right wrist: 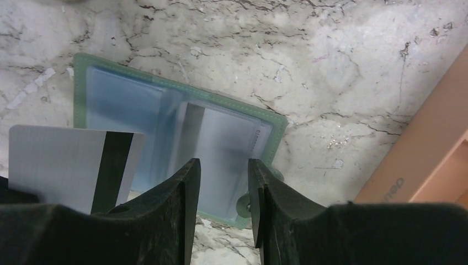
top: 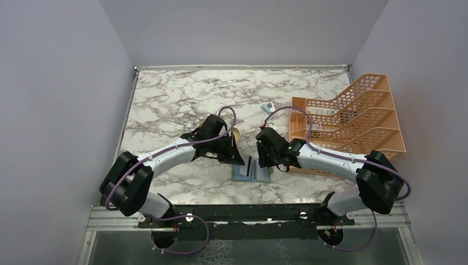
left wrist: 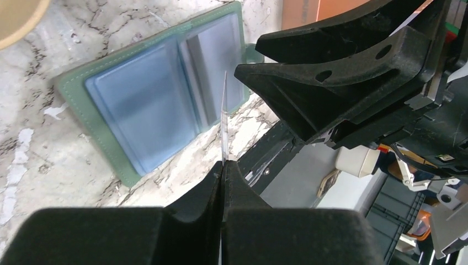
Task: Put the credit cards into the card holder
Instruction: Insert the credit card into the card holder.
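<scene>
The card holder (right wrist: 138,105) lies open and flat on the tabletop (right wrist: 342,66), pockets facing up. The left gripper (left wrist: 223,165) is clenched on one pale card (right wrist: 60,160) with a dark stripe. It holds the card on edge just above the card holder's near side, and the card is not yet in a pocket. The right gripper (right wrist: 222,165) hovers over the right pocket, partly open and empty. That pocket already contains a pale card. Judged status: the held card is yet to be inserted.
</scene>
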{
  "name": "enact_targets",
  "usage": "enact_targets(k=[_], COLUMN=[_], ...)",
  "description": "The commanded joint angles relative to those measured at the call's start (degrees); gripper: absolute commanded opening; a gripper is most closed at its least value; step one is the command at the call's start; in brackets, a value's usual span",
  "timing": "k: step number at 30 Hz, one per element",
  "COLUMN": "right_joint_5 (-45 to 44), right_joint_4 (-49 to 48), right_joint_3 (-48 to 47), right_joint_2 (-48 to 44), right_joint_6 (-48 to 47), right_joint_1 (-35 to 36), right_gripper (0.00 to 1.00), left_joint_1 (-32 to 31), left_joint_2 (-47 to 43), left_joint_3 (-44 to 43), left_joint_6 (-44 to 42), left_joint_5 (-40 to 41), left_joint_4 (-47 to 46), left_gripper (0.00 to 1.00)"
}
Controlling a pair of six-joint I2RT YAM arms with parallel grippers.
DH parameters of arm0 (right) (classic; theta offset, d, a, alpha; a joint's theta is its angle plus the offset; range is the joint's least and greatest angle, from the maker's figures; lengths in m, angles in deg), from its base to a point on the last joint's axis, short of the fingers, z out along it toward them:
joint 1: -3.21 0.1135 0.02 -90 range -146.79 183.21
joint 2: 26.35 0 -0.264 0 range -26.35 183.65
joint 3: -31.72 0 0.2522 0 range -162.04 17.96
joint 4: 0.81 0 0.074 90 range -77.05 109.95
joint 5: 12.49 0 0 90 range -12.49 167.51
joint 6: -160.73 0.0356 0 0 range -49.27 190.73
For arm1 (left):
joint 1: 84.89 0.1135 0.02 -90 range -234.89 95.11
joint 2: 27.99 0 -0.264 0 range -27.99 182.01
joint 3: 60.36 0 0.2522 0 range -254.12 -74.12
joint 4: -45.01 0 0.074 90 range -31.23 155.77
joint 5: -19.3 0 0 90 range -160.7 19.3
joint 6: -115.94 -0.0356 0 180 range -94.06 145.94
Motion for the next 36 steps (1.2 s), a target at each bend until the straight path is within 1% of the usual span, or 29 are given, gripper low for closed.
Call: enact_targets(k=[1, 6, 7, 10, 17, 23, 36], right_joint_5=[-3.93, -5.13, -4.64, -3.78, -2.91, -2.58, -1.71], right_joint_4=[1.53, 2.54, 1.75, 0.69, -0.29, -0.64, -1.03], right_joint_3=[0.84, 0.98, 2.14, 3.37, 4.89, 5.89, 6.77], right_joint_2=[-0.07, -0.27, -0.22, -0.01, 0.30, 0.05, -0.39], right_joint_6=[-0.19, -0.04, 0.14, 0.18, 0.46, 0.79, 1.30], right_joint_1=[-0.45, -0.65, -0.85, -1.06, -1.16, -1.20, -1.18], right_gripper=[0.38, 0.39, 0.37, 0.33, 0.26, 0.21, 0.20], left_joint_1=[-1.20, -3.15, -4.87, -5.57, -5.83, -5.84, -5.83], left_joint_2=[1.82, 3.89, 5.85, 6.93, 6.72, 4.10, 6.33], left_joint_3=[0.98, 1.43, 1.16, 1.60, 2.49, 1.43, -0.02], left_joint_6=[2.03, 2.79, 2.99, 3.45, 3.62, 4.78, 4.06], left_joint_5=[0.87, 2.27, 3.63, 4.90, 6.34, 7.89, 8.00], left_joint_4=[-4.07, -6.06, -6.32, -6.62, -6.65, -4.94, -4.64], left_gripper=[0.00, 0.00, 0.00, 0.00, 0.00, 0.00, 0.00])
